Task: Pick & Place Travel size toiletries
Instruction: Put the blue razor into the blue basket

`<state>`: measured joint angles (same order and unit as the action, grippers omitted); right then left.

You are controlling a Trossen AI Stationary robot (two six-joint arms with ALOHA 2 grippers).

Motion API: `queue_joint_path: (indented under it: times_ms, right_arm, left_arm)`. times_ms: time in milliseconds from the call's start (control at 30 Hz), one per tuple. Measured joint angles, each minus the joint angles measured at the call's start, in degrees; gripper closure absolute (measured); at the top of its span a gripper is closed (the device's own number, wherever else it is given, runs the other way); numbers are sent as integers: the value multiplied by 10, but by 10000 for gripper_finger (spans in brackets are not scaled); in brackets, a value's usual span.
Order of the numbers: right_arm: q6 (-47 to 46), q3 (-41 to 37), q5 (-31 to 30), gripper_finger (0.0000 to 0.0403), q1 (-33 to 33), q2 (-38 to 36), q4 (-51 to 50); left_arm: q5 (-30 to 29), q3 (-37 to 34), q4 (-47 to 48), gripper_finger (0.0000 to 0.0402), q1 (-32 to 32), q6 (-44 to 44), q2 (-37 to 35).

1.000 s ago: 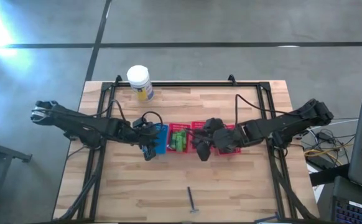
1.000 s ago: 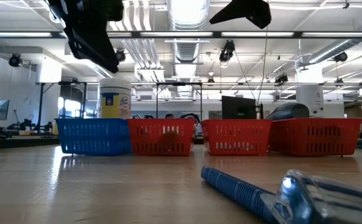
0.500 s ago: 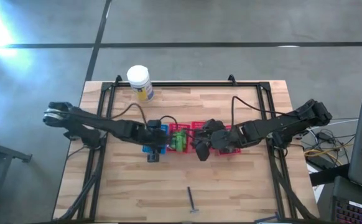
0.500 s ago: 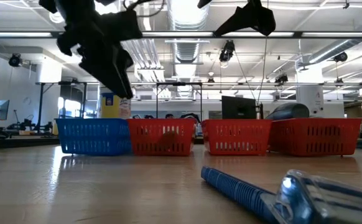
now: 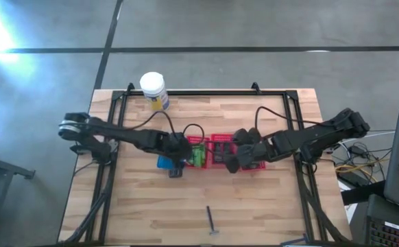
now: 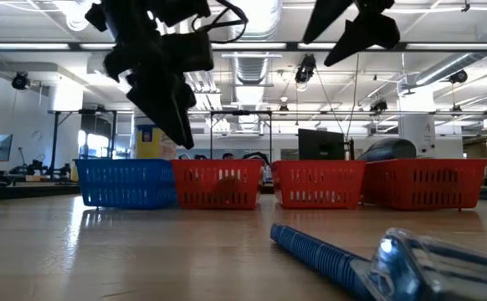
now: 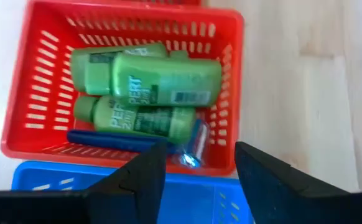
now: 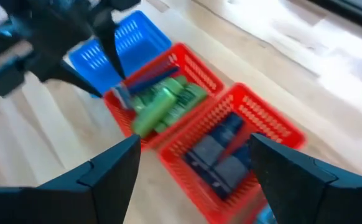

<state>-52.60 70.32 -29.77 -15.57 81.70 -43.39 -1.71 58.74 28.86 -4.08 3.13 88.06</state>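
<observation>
My left gripper [image 7: 196, 180] is open and empty. It hovers over the near rim of a red basket [image 7: 19, 127] that holds three green bottles [image 7: 150, 84] and a blue razor [image 7: 116, 140]. In the high view my left gripper [image 5: 175, 169] stands between the blue basket [image 5: 164, 162] and that red basket [image 5: 198, 155]. My right gripper [image 5: 232, 164] is open and empty, above the near edge of the second red basket [image 8: 255, 121], which holds dark blue packets [image 8: 221, 149]. Another blue-handled razor [image 5: 212, 221] lies flat on the table near its front edge.
A white jar with a yellow label [image 5: 153, 89] stands at the far left of the table. Four baskets stand in a row across the middle, one blue [image 6: 126, 182] and three red [image 6: 423, 182]. Bare wood lies in front of the baskets around the razor [image 6: 327, 255].
My left gripper has gone toward the table's right edge, from over the blue basket to the near rim of the red basket with the green bottles. My right gripper has shifted a little toward the right edge. Both stay open.
</observation>
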Motion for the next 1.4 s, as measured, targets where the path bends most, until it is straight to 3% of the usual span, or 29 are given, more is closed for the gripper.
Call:
queue_joint_path:
  times_ms: [467,867,1400]
  right_arm:
    - [66,-4,1,98,34,-22,-48]
    - [65,-21,2,115,36,-35,-52]
    - [65,-31,1,145,36,-36,-52]
  left_arm:
    - [57,59,43,206,22,41,61]
    - [55,102,101,209,24,12,97]
    - [55,111,152,305,37,-4,102]
